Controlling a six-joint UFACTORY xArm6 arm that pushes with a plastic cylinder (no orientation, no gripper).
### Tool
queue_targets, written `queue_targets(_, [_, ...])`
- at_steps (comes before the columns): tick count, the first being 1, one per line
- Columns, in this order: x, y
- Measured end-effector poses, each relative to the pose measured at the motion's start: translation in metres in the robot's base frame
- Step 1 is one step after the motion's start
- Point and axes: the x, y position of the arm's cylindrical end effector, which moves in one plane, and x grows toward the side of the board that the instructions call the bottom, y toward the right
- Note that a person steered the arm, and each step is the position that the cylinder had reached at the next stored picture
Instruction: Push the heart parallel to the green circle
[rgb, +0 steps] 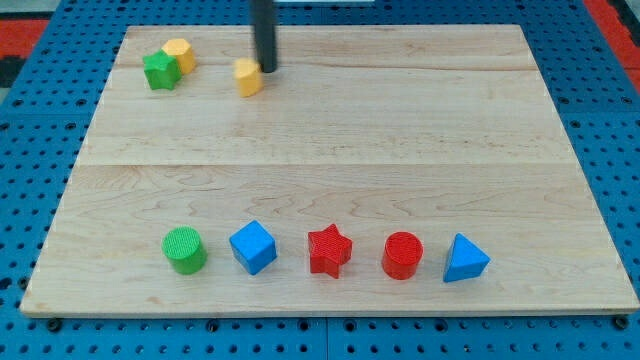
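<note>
A yellow heart block (248, 76) lies near the view's top, left of centre. My tip (266, 71) stands right beside it, touching or nearly touching its right side. The green circle block (185, 249) sits near the view's bottom left, far below the heart and a little to its left.
A green star (160, 70) and a yellow hexagon (180, 54) sit together at the top left. A blue cube (253, 247), red star (329, 250), red circle (403, 255) and blue triangle (464, 259) line up right of the green circle. The wooden board (400, 140) ends in blue pegboard.
</note>
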Motion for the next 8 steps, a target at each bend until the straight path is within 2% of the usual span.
queue_targets(1, [0.063,-0.062])
queue_targets(2, [0.083,-0.073])
queue_targets(3, [0.052,-0.068])
queue_targets(4, [0.056,-0.145])
queue_targets(5, [0.094,-0.134])
queue_targets(7, [0.06,-0.086])
queue_targets(8, [0.118,-0.073])
